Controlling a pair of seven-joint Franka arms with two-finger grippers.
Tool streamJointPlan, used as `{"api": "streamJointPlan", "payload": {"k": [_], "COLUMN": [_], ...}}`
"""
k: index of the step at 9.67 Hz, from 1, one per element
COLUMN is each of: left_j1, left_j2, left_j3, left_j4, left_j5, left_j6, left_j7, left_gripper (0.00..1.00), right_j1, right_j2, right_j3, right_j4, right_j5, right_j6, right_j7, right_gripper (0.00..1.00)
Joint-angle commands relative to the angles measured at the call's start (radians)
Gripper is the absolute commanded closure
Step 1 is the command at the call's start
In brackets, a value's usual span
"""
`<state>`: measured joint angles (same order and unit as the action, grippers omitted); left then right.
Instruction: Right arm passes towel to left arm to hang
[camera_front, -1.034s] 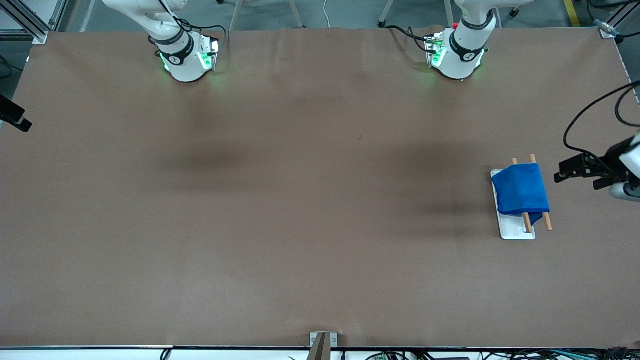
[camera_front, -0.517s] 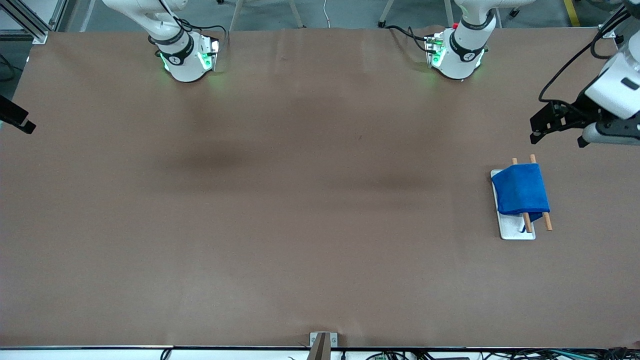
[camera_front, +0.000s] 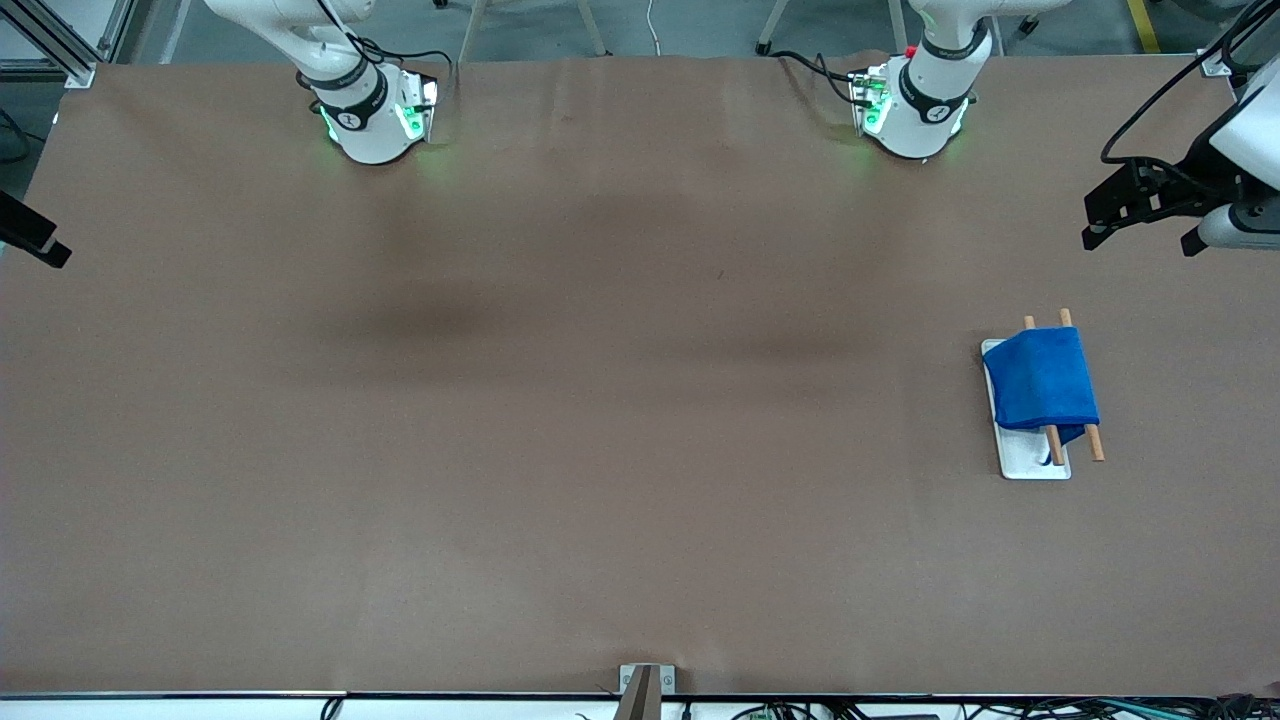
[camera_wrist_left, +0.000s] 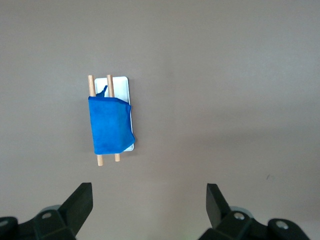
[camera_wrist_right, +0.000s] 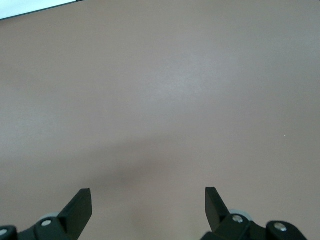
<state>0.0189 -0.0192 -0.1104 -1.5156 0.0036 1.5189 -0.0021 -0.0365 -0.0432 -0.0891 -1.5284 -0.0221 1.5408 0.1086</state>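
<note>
- The towel (camera_front: 1041, 385) (camera_wrist_left: 110, 125) hangs draped over two wooden rods (camera_front: 1095, 442) (camera_wrist_left: 100, 160) of a white-based rack (camera_front: 1030, 462) (camera_wrist_left: 121, 82) — below and apart from the left gripper (camera_front: 1100, 215) (camera_wrist_left: 147, 205).
- Left gripper: fingers spread, empty, over bare table (camera_front: 600, 400).
- Right gripper (camera_wrist_right: 147, 205): spread, empty — waiting over bare table.

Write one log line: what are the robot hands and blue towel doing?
blue soft towel: draped over two-rod wooden rack | left gripper: open, empty, above table | right gripper: open, empty, waiting
</note>
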Motion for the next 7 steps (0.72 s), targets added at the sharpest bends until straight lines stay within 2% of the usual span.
{"api": "streamJointPlan", "payload": {"k": [1, 3, 7], "left_j1": [-0.025, -0.085, -0.077], "left_j2": [0.024, 0.022, 0.019], "left_j3": [0.020, 0.079, 0.083], "left_j4": [-0.005, -0.011, -0.014], "left_j5": [0.001, -0.002, -0.025], "left_j6": [-0.023, -0.023, -0.023], "left_j7": [-0.006, -0.004, -0.006], "left_gripper": [0.00, 0.00, 0.00], "right_j1": [-0.011, -0.010, -0.016], "right_j2": [-0.004, -0.006, -0.006], "right_j3": [0.005, 0.005, 0.005], "right_j4": [-0.006, -0.006, -0.006], "right_j5": [0.014, 0.014, 0.014], "right_j6": [0.002, 0.001, 0.002], "right_j7": [-0.010, -0.010, -0.010], "right_gripper": [0.00, 0.00, 0.00]}}
